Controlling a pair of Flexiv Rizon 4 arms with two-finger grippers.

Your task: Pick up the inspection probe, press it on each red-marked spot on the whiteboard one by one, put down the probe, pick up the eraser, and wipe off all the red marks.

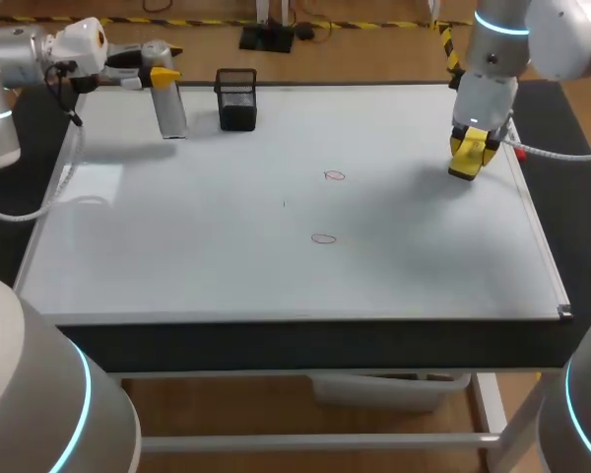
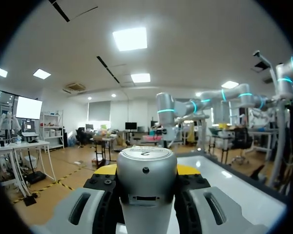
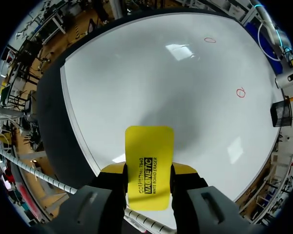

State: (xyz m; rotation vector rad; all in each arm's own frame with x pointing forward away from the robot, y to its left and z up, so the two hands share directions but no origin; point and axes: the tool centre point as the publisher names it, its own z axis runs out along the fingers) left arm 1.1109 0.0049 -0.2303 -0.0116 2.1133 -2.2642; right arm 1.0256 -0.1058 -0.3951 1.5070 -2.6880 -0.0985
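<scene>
Right tool (image 3: 149,168), clamped on the eraser (image 3: 149,146), should press flat and sweep across the 2 red marks (image 1: 334,175) (image 1: 322,238) mid-frame.

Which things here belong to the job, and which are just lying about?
Job: inspection probe in left claw; eraser in right claw; far red mark; near red mark; whiteboard.
Lying about: black mesh holder.
</scene>
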